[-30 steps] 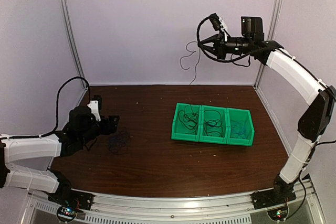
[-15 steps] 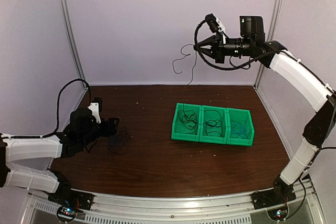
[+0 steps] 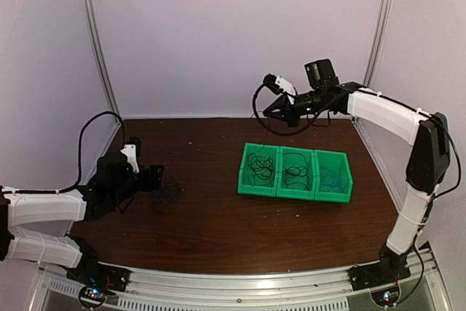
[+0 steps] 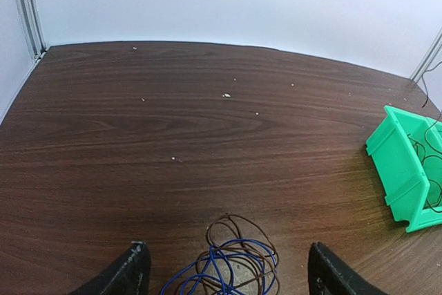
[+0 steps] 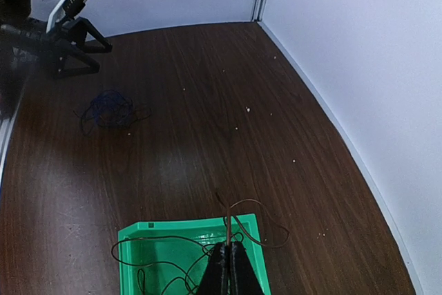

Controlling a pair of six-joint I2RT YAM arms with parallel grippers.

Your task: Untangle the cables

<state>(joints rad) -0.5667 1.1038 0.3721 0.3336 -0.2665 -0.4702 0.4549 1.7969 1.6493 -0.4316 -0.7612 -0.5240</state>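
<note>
A small tangle of thin blue and dark brown cables (image 3: 166, 196) lies on the brown table at the left. In the left wrist view the tangle (image 4: 233, 267) sits between my fingers. My left gripper (image 3: 156, 177) is open above it, well clear of the table, and not touching it. My right gripper (image 3: 266, 111) is shut on one thin brown wire (image 5: 228, 216) and holds it above the left green bin (image 5: 131, 229). The wire's lower part hangs into that bin. In the right wrist view the gripper (image 5: 229, 248) is shut, and the tangle (image 5: 107, 110) shows far off.
Three joined green bins (image 3: 295, 193) stand right of centre, each holding loose thin wires. The left bin's corner shows in the left wrist view (image 4: 404, 170). White walls and metal posts close the back and sides.
My right arm has come down and to the left with the wire, from high by the back wall to just above the left bin. The left arm has barely moved.
</note>
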